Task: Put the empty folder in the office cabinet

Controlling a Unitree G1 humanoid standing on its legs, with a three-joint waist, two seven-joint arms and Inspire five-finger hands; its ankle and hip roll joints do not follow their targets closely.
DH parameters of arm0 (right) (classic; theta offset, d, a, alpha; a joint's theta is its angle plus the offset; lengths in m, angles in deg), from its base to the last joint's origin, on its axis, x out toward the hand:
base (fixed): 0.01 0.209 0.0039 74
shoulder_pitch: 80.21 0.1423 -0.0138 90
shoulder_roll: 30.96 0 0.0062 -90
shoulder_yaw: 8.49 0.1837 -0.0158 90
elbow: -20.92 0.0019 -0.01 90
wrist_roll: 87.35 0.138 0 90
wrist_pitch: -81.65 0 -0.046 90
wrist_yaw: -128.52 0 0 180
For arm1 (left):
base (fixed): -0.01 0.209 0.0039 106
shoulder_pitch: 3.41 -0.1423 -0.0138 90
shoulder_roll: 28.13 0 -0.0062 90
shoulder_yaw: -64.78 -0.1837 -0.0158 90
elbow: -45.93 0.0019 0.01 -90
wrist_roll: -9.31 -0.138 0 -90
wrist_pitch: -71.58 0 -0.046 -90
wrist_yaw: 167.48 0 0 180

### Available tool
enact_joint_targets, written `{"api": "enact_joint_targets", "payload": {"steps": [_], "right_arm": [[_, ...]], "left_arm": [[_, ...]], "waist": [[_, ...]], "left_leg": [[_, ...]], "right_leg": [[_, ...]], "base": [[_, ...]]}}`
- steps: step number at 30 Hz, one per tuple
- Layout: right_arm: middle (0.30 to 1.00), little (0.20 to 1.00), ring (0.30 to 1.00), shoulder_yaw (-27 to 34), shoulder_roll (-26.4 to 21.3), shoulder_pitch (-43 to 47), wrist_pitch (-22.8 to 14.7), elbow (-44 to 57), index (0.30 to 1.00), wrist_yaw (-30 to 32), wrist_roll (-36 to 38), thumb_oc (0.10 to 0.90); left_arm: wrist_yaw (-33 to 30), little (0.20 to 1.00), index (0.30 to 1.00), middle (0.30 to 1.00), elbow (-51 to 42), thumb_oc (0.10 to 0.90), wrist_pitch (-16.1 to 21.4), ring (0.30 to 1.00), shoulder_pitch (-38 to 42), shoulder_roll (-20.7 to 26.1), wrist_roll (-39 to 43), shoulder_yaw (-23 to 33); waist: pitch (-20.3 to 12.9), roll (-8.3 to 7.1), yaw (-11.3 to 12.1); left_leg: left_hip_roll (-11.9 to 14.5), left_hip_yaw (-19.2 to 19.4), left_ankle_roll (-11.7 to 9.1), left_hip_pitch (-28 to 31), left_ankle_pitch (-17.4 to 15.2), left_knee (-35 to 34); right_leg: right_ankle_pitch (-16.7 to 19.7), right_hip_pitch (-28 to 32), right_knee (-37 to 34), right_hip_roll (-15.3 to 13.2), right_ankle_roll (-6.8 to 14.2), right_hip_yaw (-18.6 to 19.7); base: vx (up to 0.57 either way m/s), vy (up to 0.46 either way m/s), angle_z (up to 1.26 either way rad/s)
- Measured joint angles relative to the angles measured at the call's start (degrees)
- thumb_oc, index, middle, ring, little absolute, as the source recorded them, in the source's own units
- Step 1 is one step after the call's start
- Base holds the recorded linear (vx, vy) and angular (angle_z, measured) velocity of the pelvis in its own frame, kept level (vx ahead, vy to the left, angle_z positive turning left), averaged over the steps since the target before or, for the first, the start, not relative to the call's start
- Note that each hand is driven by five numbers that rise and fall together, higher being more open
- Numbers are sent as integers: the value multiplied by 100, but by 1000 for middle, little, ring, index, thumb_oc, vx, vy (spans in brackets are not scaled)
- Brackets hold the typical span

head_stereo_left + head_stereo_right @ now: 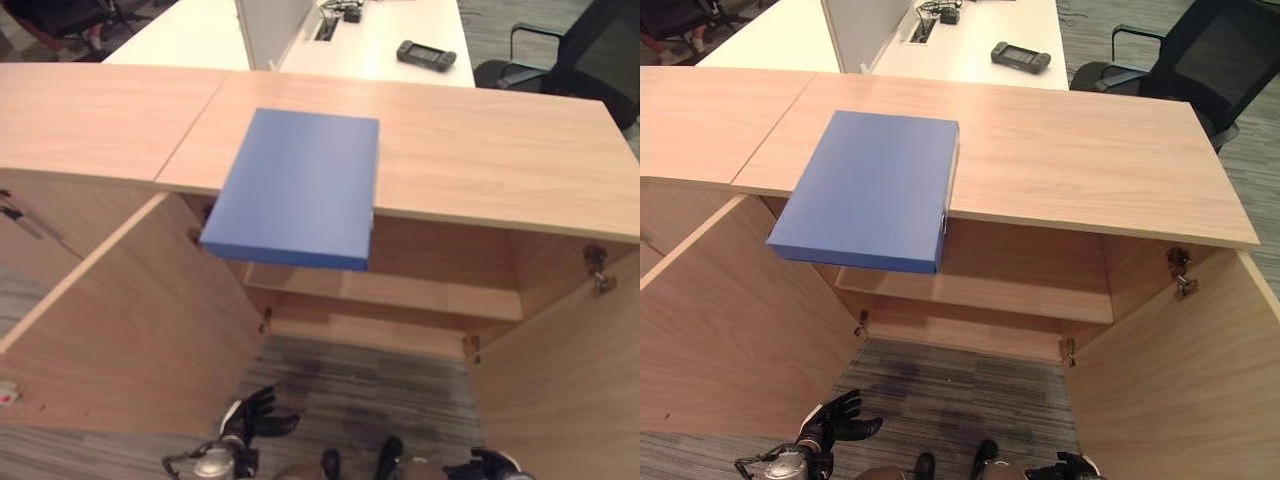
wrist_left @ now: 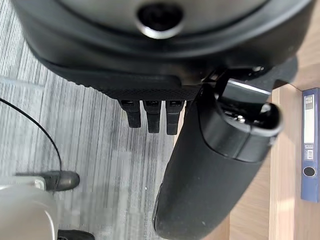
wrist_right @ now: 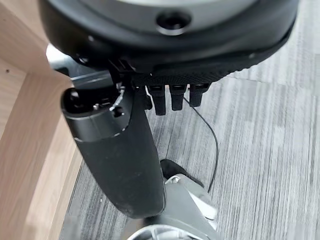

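Flat blue rectangular folder (image 1: 295,185) overhanging the light wooden cabinet (image 1: 480,150) worktop edge, doors open. Left hand (image 1: 252,415) and right hand (image 1: 487,465) low, fingers relaxed, empty. Best gripped by the overhang, kept level.

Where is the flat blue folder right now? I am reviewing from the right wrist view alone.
Observer: The flat blue folder lies on the light wooden cabinet top, its near end jutting past the front edge.
Operator: Is anything holding it?
Observer: No. The left robot hand hangs open, low over the grey carpet, well apart from the folder.
Operator: Is the cabinet open?
Observer: Yes. Both wooden doors stand open, with a wooden shelf showing inside.
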Motion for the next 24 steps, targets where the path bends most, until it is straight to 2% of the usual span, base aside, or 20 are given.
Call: {"api": "enact_joint_targets", "payload": {"steps": [1, 3, 4, 6, 7, 9, 10, 11, 12, 13, 15, 16, 17, 18, 19, 20, 22, 24], "right_arm": [[900, 900, 900, -16, 31, -24, 13, -44, 900, 0, 27, 800], [900, 900, 900, -150, 80, -31, -7, -93, 900, 18, 53, 800], [900, 900, 900, -99, 106, -6, 7, -48, 900, 72, 57, 800], [900, 900, 900, -28, 170, -25, 80, -37, 900, 89, 60, 800], [900, 900, 900, -17, 199, 3, 102, -76, 900, 102, 58, 800], [900, 900, 900, 5, 219, 12, 158, -269, 900, 148, 45, 800], [900, 900, 900, 6, 209, -22, 157, -277, 900, 153, 46, 800], [900, 900, 900, 11, 201, -24, 165, -354, 900, 158, 46, 800], [900, 900, 900, 216, 192, -20, 230, -619, 900, 197, 36, 800], [900, 900, 900, 347, 174, -97, 257, -710, 900, 209, 38, 800], [900, 900, 900, 351, 169, -289, 284, -639, 900, 206, 37, 800], [900, 900, 900, 347, 260, -471, 281, -567, 900, 184, 13, 800], [900, 900, 900, 340, 285, -499, 309, -490, 900, 158, -16, 800], [900, 900, 900, 225, 378, -582, 246, -343, 900, 121, -24, 800], [900, 900, 900, 210, 451, -582, 200, -271, 900, 103, -24, 800], [900, 900, 900, 175, 505, -573, 132, -187, 900, 90, -20, 800], [900, 900, 900, 57, 610, -481, 96, -156, 900, 95, -16, 800], [900, 900, 900, -5, 649, -472, 87, -166, 900, 106, -16, 800]], "left_arm": [[-5, 900, 900, 900, 34, 800, 4, 900, -88, -1, -4, -6], [-32, 900, 900, 900, 135, 800, 6, 900, -116, 36, -19, 18], [-36, 900, 900, 900, 130, 800, -28, 900, -108, 37, -21, 43], [-38, 900, 900, 900, -108, 800, -88, 900, -327, 73, -75, 175], [-38, 900, 900, 900, -350, 800, -98, 900, -485, 110, -137, 239], [-40, 900, 900, 900, -1028, 800, -100, 900, -791, 195, -250, 384], [-44, 900, 900, 900, -1140, 800, -104, 900, -843, 212, -263, 458], [-54, 900, 900, 900, -1351, 800, -124, 900, -917, 231, -326, 550], [-71, 900, 900, 900, -2128, 800, -129, 900, -1212, 230, -586, 900], [-169, 900, 900, 900, -2674, 800, -42, 900, -1402, 236, -745, 1176], [-395, 900, 900, 900, -3115, 800, 118, 900, -1484, 287, -944, 1533], [-535, 900, 900, 900, -3527, 800, 152, 900, -1714, 267, -1071, 2066], [-621, 900, 900, 900, -3673, 800, 154, 900, -1804, 272, -1137, 2200], [-851, 900, 900, 900, -3865, 800, 173, 900, -1930, 298, -1176, 2697], [-912, 900, 900, 900, -3895, 800, 190, 900, -1925, 251, -1199, 2896], [-1045, 900, 900, 900, -3848, 800, 202, 900, -1717, 163, -1205, 2873], [-1160, 900, 900, 900, -4130, 800, 253, 900, -1584, 174, -1443, 2800], [-1415, 900, 900, 900, -4348, 800, 398, 900, -1578, 225, -1739, 2770]], "waist": [[-11, -15, 7], [-50, -109, 34], [-44, -159, 118], [-18, -234, 157], [-12, -223, 172], [19, -147, 462], [6, -108, 521], [16, -71, 500], [10, -26, 728], [-6, 8, 898], [-35, -39, 1077], [-134, -212, 1266], [-174, -316, 1320], [-228, -499, 1392], [-307, -611, 1376], [-374, -547, 1270], [-377, -574, 1254], [-389, -568, 1296]], "left_leg": [[-51, 30, -3, 77, 92, -55], [-150, 86, 29, 13, 166, -29], [-189, 152, 11, -107, 269, -120], [-196, 226, 75, -97, 357, -155], [-152, 289, 120, -121, 429, -167], [-70, 477, 245, -101, 407, -251], [-12, 484, 274, -156, 429, -260], [62, 571, 310, -213, 458, -242], [188, 758, 380, -227, 500, -350], [301, 753, 389, -294, 509, -363], [407, 719, 373, -289, 507, -424], [388, 766, 267, -285, 512, -496], [378, 763, 152, -274, 588, -510], [329, 787, -132, -368, 817, -496], [309, 791, -191, -478, 842, -520], [410, 679, -364, -496, 799, -612], [531, 579, -576, -544, 778, -665], [644, 548, -637, -573, 840, -566]], "right_leg": [[35, 13, -39, -14, 164, -8], [100, -63, -57, -128, 302, -46], [292, -194, -171, -236, 614, -127], [478, -176, -228, -290, 951, -150], [510, -108, -294, -337, 1055, -193], [560, -13, -413, -490, 1050, -451], [548, 85, -406, -569, 1026, -411], [525, 114, -123, -716, 1021, -366], [443, 90, 766, -1061, 880, -215], [413, 119, 1288, -1197, 841, -93], [312, 487, 1351, -1207, 887, -61], [226, 924, 789, -1137, 1075, -52], [224, 1102, 433, -1073, 1078, -155], [91, 1435, -495, -799, 1174, -285], [-34, 1538, -976, -613, 1083, -334], [-24, 1715, -1393, -391, 946, -433], [49, 1627, -1482, -285, 784, -418], [52, 1607, -1434, -170, 762, -399]], "base": [[-476, 216, -9], [-329, 155, -15], [-275, 131, -23], [-247, 88, -18], [-134, 23, -14], [-126, 17, -44], [-137, 17, -17], [-57, 12, 6], [-76, -48, -2], [-35, -79, -19], [43, -97, -19], [47, -176, -43], [46, -180, -78], [-43, -190, -59], [2, -134, -21], [-2, -175, 23], [-7, -113, 13], [9, -110, -15]]}}
